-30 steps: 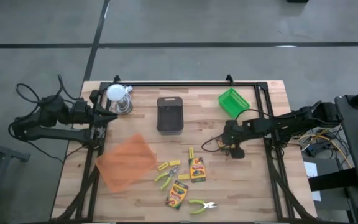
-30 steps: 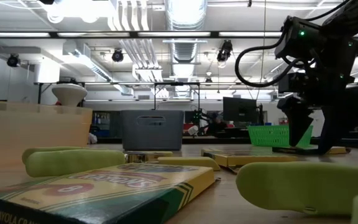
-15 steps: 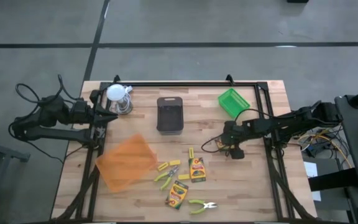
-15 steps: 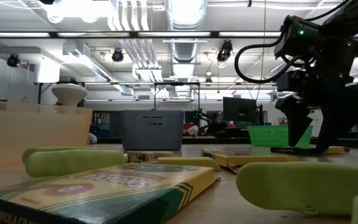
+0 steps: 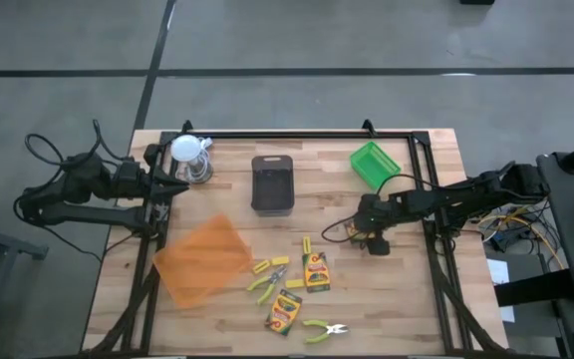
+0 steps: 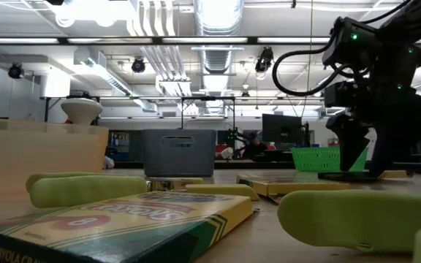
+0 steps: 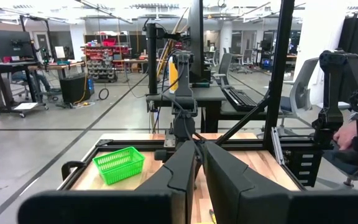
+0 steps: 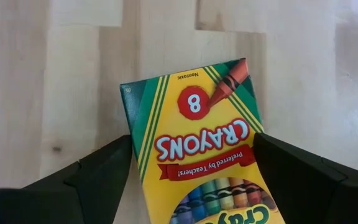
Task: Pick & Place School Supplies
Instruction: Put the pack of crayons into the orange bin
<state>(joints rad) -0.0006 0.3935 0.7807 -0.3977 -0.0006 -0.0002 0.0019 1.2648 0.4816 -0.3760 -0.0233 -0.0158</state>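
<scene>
The right gripper (image 8: 191, 186) straddles a crayon box (image 8: 197, 149) lying flat on the table (image 5: 417, 299), fingers wide at its 2 long edges; light, crushable cardboard wants a gentle side pinch.

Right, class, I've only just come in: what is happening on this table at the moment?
The right end effector is low over the wooden table, its fingers on either side of a crayon box. The left end effector waits at the table's left edge, fingers shut. More crayon boxes, scissor-like tools and yellow sticks lie near the front, outside the trays.
</scene>
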